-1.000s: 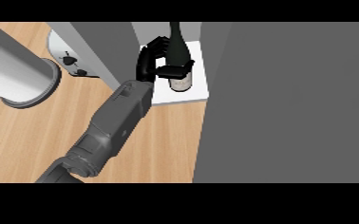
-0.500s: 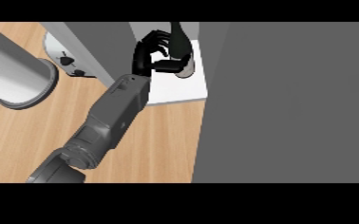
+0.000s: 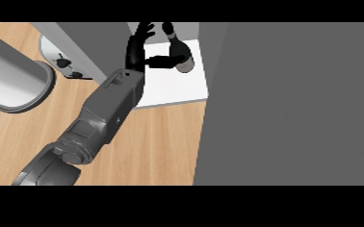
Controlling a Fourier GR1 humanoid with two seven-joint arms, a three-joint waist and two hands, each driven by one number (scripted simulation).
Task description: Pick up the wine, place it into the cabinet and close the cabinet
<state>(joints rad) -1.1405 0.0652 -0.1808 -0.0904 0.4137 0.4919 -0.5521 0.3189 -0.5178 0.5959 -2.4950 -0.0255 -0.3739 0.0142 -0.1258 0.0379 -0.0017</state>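
Inside, wine (image 3: 183, 57) near shelf (image 3: 174, 89) right edge; left hand (image 3: 136, 53) beside, fingers (image 3: 146, 30) straight.

The counter (image 3: 149, 144) is a warm, light wood with faint grain lines. The forearm (image 3: 103, 113) is mid grey, shading darker toward the elbow, and the left hand (image 3: 135, 50) at its end is plain black. The wine (image 3: 183, 53) is a near-black bottle with a dull grey-brown patch low on its body. The cabinet (image 3: 284, 101) is flat, unpatterned grey outside, and its shelf (image 3: 171, 89) is white. A round cylinder (image 3: 21, 84) at the left is pale grey with a darker rim round its base.
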